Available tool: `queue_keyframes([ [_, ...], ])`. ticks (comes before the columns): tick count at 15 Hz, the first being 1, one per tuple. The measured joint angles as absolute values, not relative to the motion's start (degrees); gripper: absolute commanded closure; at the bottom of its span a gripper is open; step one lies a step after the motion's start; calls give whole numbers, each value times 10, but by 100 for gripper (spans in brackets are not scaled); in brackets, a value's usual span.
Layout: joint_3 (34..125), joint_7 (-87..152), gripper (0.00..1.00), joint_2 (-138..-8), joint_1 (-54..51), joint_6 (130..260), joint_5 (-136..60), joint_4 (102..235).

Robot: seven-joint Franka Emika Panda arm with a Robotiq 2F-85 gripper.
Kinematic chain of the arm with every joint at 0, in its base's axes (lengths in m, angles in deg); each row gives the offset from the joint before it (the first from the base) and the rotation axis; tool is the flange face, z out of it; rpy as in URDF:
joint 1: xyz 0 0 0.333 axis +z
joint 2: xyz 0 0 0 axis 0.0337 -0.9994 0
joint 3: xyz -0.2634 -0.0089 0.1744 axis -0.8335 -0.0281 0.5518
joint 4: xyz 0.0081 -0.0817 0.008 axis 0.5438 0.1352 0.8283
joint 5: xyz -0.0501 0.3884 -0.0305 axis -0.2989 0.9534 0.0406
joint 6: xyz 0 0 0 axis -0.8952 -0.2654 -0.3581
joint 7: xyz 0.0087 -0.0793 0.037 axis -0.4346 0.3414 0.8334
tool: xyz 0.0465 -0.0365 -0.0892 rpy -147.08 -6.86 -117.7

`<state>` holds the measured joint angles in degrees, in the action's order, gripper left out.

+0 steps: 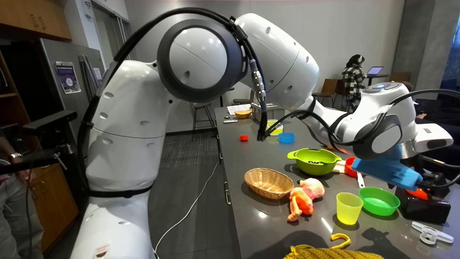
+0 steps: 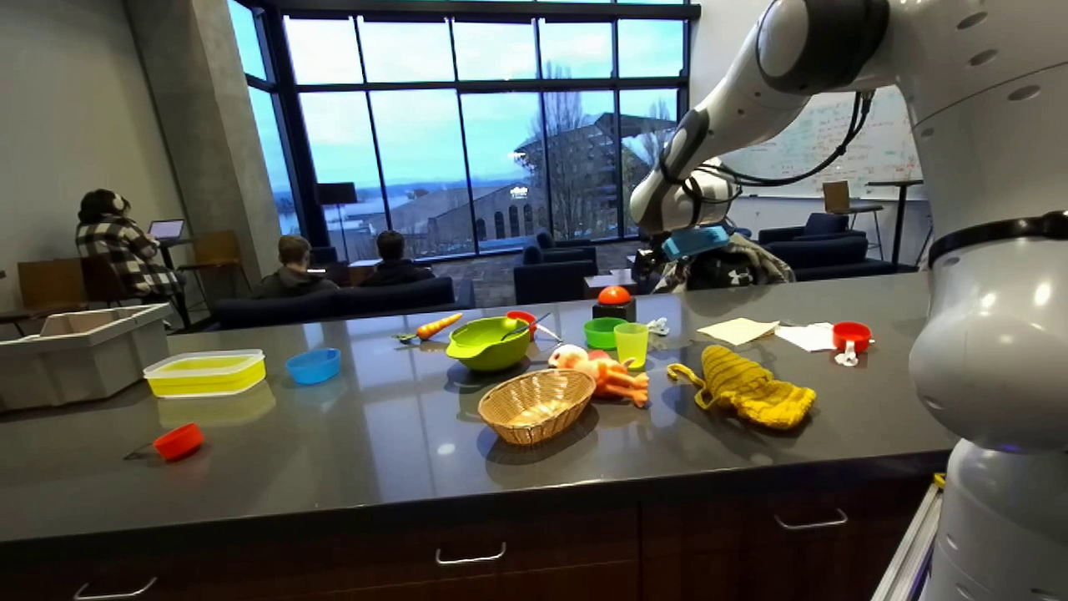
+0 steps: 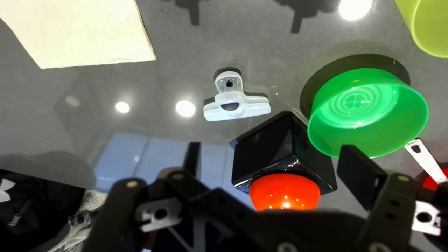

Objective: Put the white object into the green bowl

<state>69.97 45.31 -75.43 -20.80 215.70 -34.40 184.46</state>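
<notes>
While the T-shaped white plastic clip, probably my white object, lies on the grey counter at my eleven o'clock in the wrist view, my black gripper hangs spread wide, holding nothing. Dropping here, I could strike the black box with its red dome button; swinging toward two o'clock might shove the round green plastic bowl.

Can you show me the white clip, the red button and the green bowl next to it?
White clip [image 3: 237,98]: wrist view, middle of its body.
Red button [image 2: 615,295]: an exterior view, on its dome.
Green bowl [image 3: 374,134]: wrist view, on its inside wall.
</notes>
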Motion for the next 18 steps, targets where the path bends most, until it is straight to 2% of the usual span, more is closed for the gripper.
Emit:
queue_keyframes([
  [18, 692, 452, 0, -857, -214, 2154, -349, 1768],
])
